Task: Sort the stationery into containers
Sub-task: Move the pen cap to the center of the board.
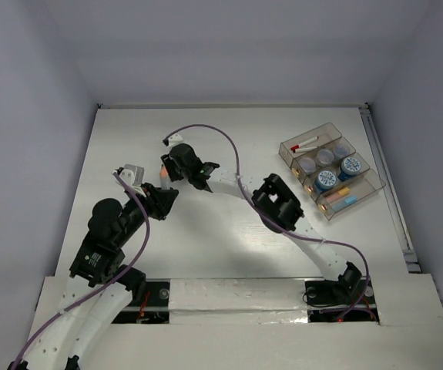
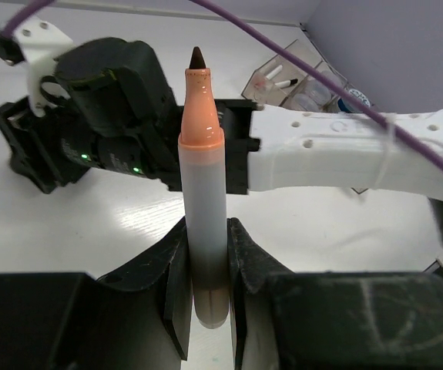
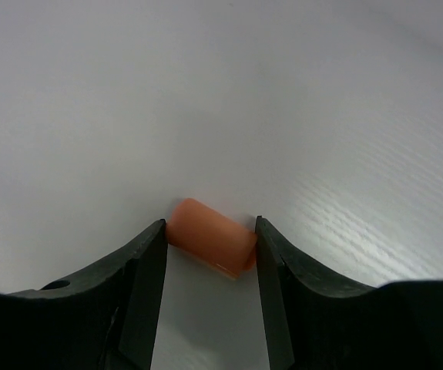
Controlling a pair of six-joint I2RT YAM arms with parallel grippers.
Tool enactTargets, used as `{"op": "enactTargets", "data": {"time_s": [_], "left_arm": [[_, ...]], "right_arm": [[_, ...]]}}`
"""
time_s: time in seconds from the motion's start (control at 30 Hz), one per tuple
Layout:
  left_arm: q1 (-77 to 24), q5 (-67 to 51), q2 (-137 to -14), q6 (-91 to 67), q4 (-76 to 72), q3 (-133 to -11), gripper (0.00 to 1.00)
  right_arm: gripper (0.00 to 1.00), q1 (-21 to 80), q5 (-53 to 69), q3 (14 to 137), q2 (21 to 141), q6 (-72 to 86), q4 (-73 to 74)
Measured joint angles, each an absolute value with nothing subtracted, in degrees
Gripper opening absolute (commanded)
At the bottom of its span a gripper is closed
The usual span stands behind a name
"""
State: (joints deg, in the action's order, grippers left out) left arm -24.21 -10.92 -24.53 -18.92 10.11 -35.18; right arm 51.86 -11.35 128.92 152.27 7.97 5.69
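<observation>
Our left gripper (image 2: 206,254) is clamped on the lower barrel of the orange-necked marker (image 2: 203,177), whose dark tip is bare. Our right gripper (image 3: 210,231) pinches the tiny orange stub (image 3: 213,245) between both fingers. Both are over the counter's (image 1: 229,139) left half. The divided tray (image 1: 375,176) sits near the far right corner.

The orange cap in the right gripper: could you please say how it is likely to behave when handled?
The orange cap is a short, smooth, rounded cylinder, so it would probably roll if released. It is small, so likely light and stiff. The right gripper holds it at the fingertips, so it might slip.
</observation>
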Motion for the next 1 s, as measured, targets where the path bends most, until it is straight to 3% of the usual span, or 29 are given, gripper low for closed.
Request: {"op": "enactTargets", "data": {"time_s": [0.13,0.3,0.47,0.53,0.6,0.63,0.77,1.0], "left_arm": [[-23.7,-10.9,-24.6,-18.9,10.1,-35.2,0.0],[-23.5,-11.1,-24.7,-18.9,10.1,-35.2,0.0],[-23.1,-11.6,-25.3,-18.9,10.1,-35.2,0.0],[-23.0,-11.7,-25.5,-18.9,10.1,-35.2,0.0],[-22.7,-11.9,-25.7,-18.9,10.1,-35.2,0.0],[-22.6,-12.0,-25.8,-18.9,10.1,-35.2,0.0],[-22.0,-12.0,-26.0,-18.9,10.0,-35.2,0.0],[-21.6,-12.2,-26.1,-18.9,10.1,-35.2,0.0]], "right_arm": [[0.07,52.0,-16.1,111.4,142.4,11.9,0.6],[0.1,52.2,-22.7,87.2,127.7,19.7,-3.6],[0.28,52.2,-25.5,66.8,114.3,30.6,-6.8],[0.39,52.2,-25.4,61.5,110.8,34.5,-8.6],[0.44,52.2,-24.7,57.3,108.0,38.0,-10.2],[0.55,52.2,-24.2,56.0,107.1,39.2,-10.8],[0.77,52.2,-23.1,54.9,105.6,41.5,-10.9],[0.84,52.6,-22.9,57.3,104.6,38.4,-3.8]]}}
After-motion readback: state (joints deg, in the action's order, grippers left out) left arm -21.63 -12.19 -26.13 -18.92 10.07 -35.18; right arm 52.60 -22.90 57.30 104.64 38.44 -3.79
